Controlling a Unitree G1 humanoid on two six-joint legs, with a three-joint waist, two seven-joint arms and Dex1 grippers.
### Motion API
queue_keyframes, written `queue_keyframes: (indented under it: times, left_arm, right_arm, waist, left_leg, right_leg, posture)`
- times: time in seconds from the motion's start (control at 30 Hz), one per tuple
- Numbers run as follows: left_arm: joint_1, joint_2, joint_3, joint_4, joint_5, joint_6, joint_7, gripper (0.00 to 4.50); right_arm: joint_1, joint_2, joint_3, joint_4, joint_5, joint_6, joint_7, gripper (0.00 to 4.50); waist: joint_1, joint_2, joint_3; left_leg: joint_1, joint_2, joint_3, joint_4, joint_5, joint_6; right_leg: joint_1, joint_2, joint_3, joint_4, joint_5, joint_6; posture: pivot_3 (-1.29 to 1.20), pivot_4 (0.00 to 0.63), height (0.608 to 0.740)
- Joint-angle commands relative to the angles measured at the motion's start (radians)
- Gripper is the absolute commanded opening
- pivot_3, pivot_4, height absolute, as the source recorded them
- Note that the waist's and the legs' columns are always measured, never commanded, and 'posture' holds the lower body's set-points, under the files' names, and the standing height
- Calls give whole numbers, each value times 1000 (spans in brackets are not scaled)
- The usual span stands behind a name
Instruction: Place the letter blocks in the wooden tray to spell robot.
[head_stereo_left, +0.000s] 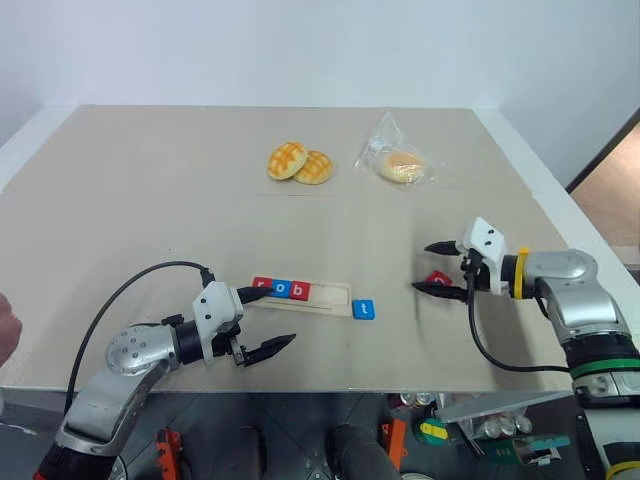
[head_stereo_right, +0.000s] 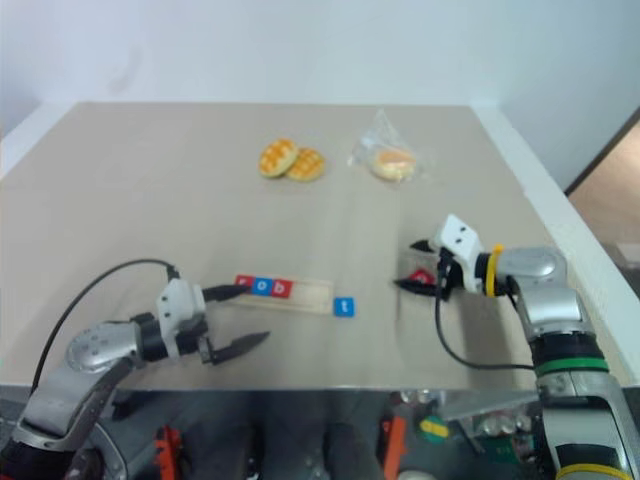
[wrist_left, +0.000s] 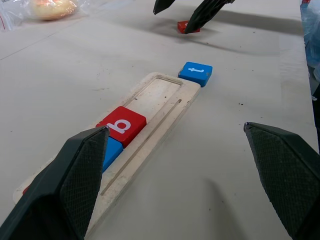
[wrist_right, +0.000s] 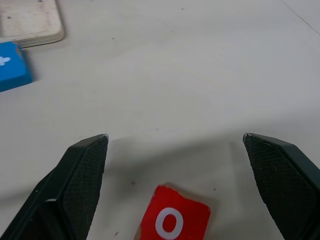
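Left end effector hovering wide apart, empty, at the wooden tray's nine-o'clock end. Tray already carrying red r, blue o, red b; blue t block lying on the table just off its three-o'clock end. Right end effector straddling the red o block, fingers spread, nothing clamped. Likely best: lowering squarely, centring, then pinching opposite edges.
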Motion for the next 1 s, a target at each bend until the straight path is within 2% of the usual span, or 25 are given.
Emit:
queue_keyframes:
  times: [0.03, 0.17, 0.37, 0.57, 0.7, 0.77, 0.8, 0.83, 0.87, 0.93, 1.0]
  left_arm:
    - [11, 5, 15, -46, -2, -15, 12, 4500]
    - [19, 6, 17, -52, -3, -11, 18, 4500]
    - [16, 7, 15, -50, -6, -5, 21, 4500]
    - [-5, 7, 7, -35, -6, -2, 14, 4500]
    - [-18, 7, 7, -23, -6, -4, 8, 4500]
    - [-23, 8, 6, -18, -5, -5, 6, 4500]
    - [-26, 7, 5, -16, -5, -6, 5, 4500]
    - [-29, 7, 5, -13, -4, -7, 5, 4500]
    - [-31, 6, 4, -11, -3, -8, 4, 4500]
    - [-33, 5, 2, -10, -3, -8, 4, 4500]
    - [-36, 4, 1, -8, -3, -8, 2, 4500]
  right_arm:
    - [-5, -7, -67, -51, 37, 81, -59, 4471]
    - [120, -4, -126, -240, 79, 227, -153, 4471]
    - [294, 64, -216, -479, 120, 407, -342, 4471]
    - [362, 163, -252, -528, 118, 474, -510, 4471]
    - [375, 211, -255, -540, 133, 511, -570, 4471]
    - [384, 231, -254, -559, 135, 513, -597, 3939]
    - [387, 245, -254, -573, 134, 520, -618, 3478]
    - [390, 255, -250, -586, 130, 525, -636, 3356]
    - [394, 266, -246, -605, 125, 537, -659, 2862]
    - [407, 284, -237, -644, 114, 550, -695, 2389]
    - [436, 311, -218, -723, 97, 582, -752, 1504]
  waist:
    - [0, 0, 0]
    - [1, 0, 0]
    - [3, 0, 0]
    - [1, 1, -1]
    - [0, 0, -1]
    - [0, 0, -1]
    - [0, 0, -1]
    - [0, 0, -1]
    - [0, 0, -1]
    - [0, 0, -1]
    - [1, 0, -1]
  left_leg:
    - [0, 0, 0, 0, 0, 0]
    - [0, 0, 0, 1, 0, 0]
    - [0, 1, -2, 1, 0, 0]
    - [0, 1, 0, 6, 0, 0]
    - [0, 2, 1, 7, 1, 0]
    - [0, 2, 1, 7, 1, 0]
    - [0, 2, 2, 7, 1, 0]
    - [0, 2, 2, 7, 1, 0]
    - [0, 2, 2, 7, 1, 0]
    - [0, 2, 2, 7, 1, 0]
    - [0, 2, 1, 6, 1, 0]
  right_leg:
    - [0, 0, 0, 0, 0, 0]
    - [0, 0, 0, 0, 0, 1]
    - [0, 1, -1, 1, -1, 1]
    - [1, 1, 0, 1, 2, 1]
    - [1, 2, 1, 1, 2, -1]
    - [1, 2, 2, 1, 2, -1]
    - [1, 1, 2, 1, 2, -1]
    - [1, 1, 2, 1, 2, -1]
    - [1, 1, 2, 1, 2, -1]
    - [1, 2, 2, 1, 2, -1]
    - [1, 2, 1, 1, 2, -1]
  posture:
    - [0, 150, 740]
    - [0, 150, 740]
    - [0, 150, 740]
    - [0, 150, 740]
    - [0, 150, 740]
    - [0, 150, 740]
    - [0, 150, 740]
    - [0, 150, 740]
    - [0, 150, 740]
    - [0, 150, 740]
    - [0, 150, 740]
